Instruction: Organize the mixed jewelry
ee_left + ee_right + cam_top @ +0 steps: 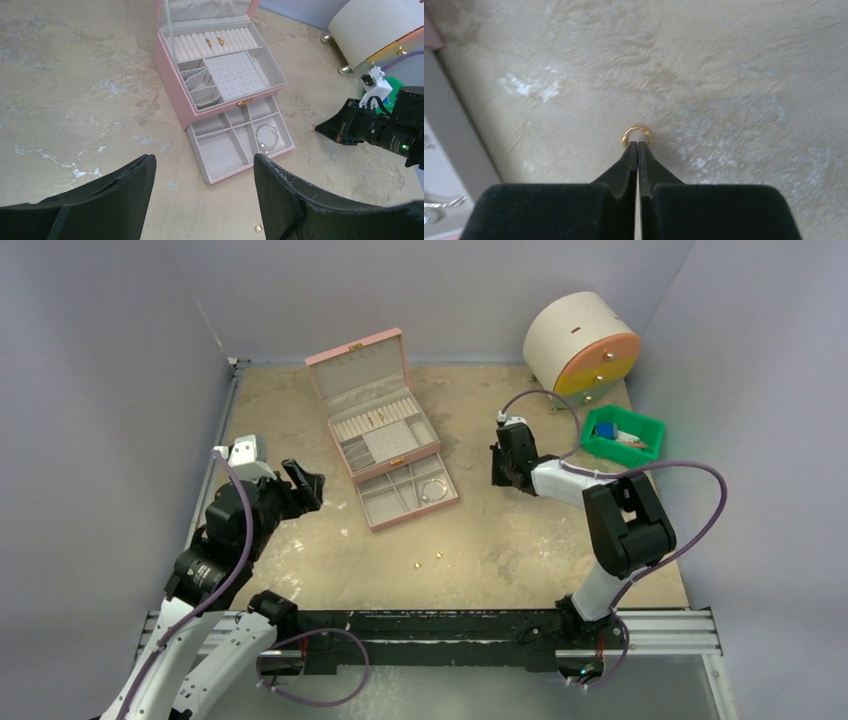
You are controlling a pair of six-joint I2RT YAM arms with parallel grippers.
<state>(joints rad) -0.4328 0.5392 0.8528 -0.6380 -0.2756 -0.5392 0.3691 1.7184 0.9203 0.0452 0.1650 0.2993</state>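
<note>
The pink jewelry box (372,400) stands open at the back middle with its drawer (408,492) pulled out. The silvery bracelet (433,490) lies in the drawer's right compartment and shows in the left wrist view (267,137). Two gold rings (214,41) sit in the ring rolls. My right gripper (638,144) is shut on a gold ring (636,128) at its fingertips, just above the table right of the box (497,475). Two tiny gold beads (428,560) lie on the table in front of the drawer. My left gripper (305,485) is open and empty, left of the drawer (205,160).
A green bin (623,435) with blue items stands at the back right, in front of a round beige drum (580,340) with an orange-yellow face. Grey walls close in the table on three sides. One gold bead (258,228) shows by my left gripper's right finger in the left wrist view.
</note>
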